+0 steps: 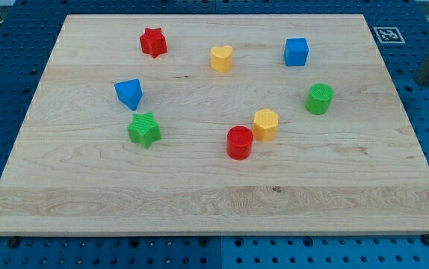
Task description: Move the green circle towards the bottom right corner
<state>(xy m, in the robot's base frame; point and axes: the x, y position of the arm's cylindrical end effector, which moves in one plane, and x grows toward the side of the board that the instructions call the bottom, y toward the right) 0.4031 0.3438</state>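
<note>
Red circle [239,142] nearest; green circle [320,99] looks light, rigid, should slide if I push its upper-left flank; my tip seen off the board's right edge, no claw, holding nothing.

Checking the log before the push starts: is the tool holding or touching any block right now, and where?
Nothing is held. My tip sits off the board at the view's right edge, touching no block; the green circle stands alone.

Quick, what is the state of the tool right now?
Tool: a rod, no jaws, holds nothing. My tip sits off the board, right of the green circle, touching no block.
</note>
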